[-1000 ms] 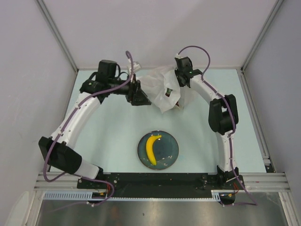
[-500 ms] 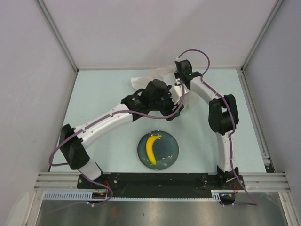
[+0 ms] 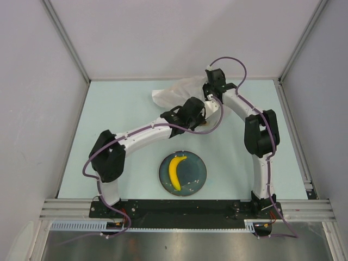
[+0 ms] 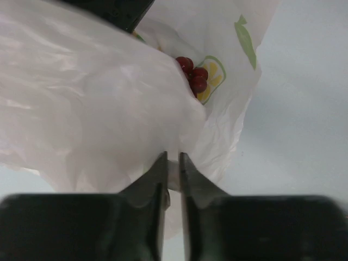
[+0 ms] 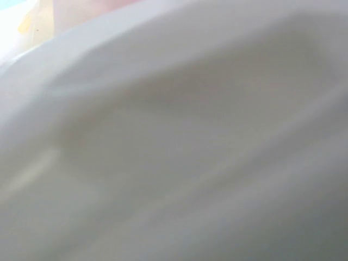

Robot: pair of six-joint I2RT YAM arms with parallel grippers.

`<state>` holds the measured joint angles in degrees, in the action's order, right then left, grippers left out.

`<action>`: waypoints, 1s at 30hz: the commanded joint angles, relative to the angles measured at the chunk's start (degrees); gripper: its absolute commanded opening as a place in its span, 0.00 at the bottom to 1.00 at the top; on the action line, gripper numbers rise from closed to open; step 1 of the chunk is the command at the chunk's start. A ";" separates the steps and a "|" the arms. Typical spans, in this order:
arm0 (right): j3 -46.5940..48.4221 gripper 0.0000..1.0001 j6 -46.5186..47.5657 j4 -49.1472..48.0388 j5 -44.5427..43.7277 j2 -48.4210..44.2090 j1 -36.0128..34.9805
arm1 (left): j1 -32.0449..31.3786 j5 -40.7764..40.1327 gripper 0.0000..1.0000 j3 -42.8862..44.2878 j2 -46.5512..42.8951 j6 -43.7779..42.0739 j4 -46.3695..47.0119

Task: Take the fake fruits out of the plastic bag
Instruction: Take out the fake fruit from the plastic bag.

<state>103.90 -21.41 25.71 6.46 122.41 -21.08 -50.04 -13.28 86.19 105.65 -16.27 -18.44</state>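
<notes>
The plastic bag (image 3: 171, 93) lies crumpled at the back of the table, thin and white. My left gripper (image 4: 173, 157) is shut on a fold of the bag (image 4: 98, 109), with film pinched between the jaws. Just past the fold, dark red grapes (image 4: 193, 75) show inside the bag next to a yellow patch. In the top view the left gripper (image 3: 204, 118) sits at the bag's right end, close under my right gripper (image 3: 210, 99). White plastic (image 5: 174, 136) fills the right wrist view and hides its fingers. The banana (image 3: 174, 172) lies on the plate (image 3: 194, 179).
The dark round plate sits at the near middle between the two arm bases. Grey walls close in the table on the left, back and right. The right arm arches along the right side, and the left arm reaches diagonally across the middle.
The left arm swung from the bag's left side across to its right end, and its jaws closed on a fold. The bag sank and flattened. The right arm barely moved.
</notes>
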 commanded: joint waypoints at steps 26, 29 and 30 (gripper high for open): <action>-28.30 0.00 30.88 0.83 14.63 -37.67 -7.12 | 13.48 17.49 0.00 4.34 -9.75 8.36 -4.50; -33.48 0.00 38.18 -0.13 16.56 -42.77 -9.67 | 13.48 18.02 0.00 3.55 -10.19 8.54 -4.68; -35.06 0.00 39.94 -0.57 17.79 -46.00 -10.46 | 13.48 18.20 0.00 3.28 -10.28 8.63 -4.68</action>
<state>72.03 6.55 29.10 17.96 86.39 -29.23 -36.47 2.37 89.76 99.07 -9.28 -23.51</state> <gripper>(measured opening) 0.371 0.005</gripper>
